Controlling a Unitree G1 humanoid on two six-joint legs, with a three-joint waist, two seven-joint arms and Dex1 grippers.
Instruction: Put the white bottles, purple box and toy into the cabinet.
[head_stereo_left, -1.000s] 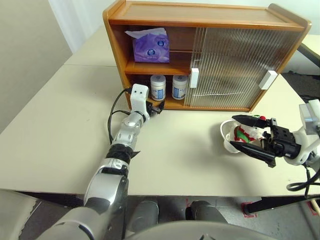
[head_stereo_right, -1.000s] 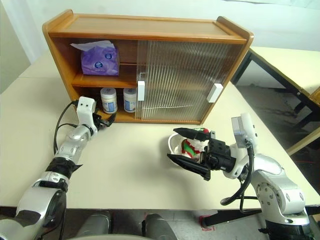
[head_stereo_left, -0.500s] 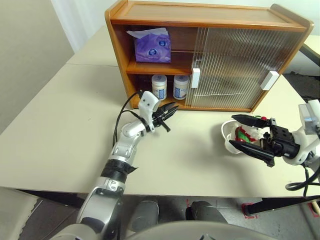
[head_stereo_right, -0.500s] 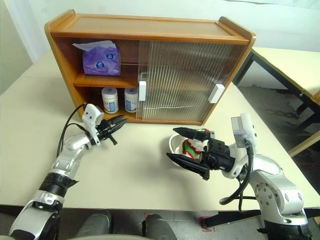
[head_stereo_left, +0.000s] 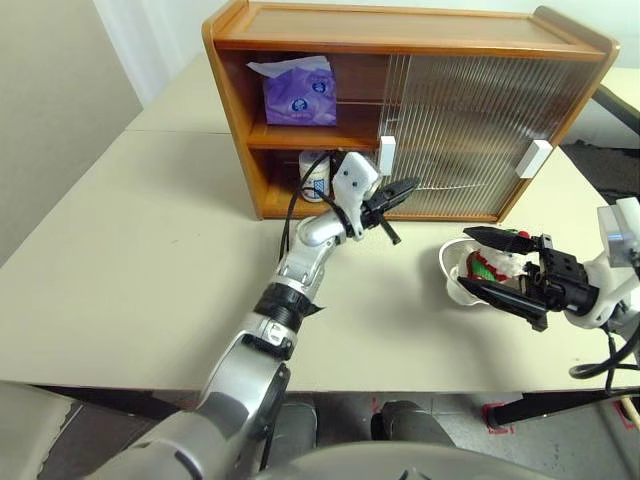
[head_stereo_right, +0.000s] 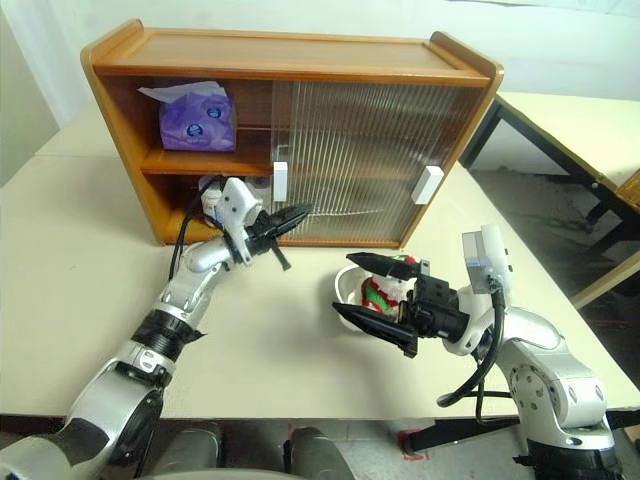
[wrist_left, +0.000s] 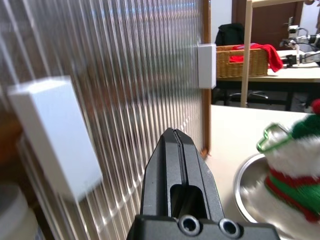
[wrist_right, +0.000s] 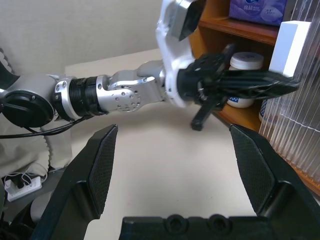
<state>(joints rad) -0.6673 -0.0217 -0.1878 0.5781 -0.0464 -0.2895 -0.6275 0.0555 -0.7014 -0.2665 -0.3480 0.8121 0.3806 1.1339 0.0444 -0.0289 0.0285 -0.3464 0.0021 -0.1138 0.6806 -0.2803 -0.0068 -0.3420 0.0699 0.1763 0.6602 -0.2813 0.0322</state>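
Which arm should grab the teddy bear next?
The right, probably. The right gripper is open and near the bear in the steel bowl. The left gripper is shut and up by the cabinet door, away from the bear.

white bottles (head_stereo_left: 315, 172) partly behind left arm

The left arm reaches forward and across toward the robot's right, its wrist raised, and the left gripper (head_stereo_left: 398, 190) has its two black fingers pressed together with nothing between them. The right arm is bent in from the right side, its right gripper (head_stereo_left: 480, 262) pointing toward the left with fingers spread wide apart.
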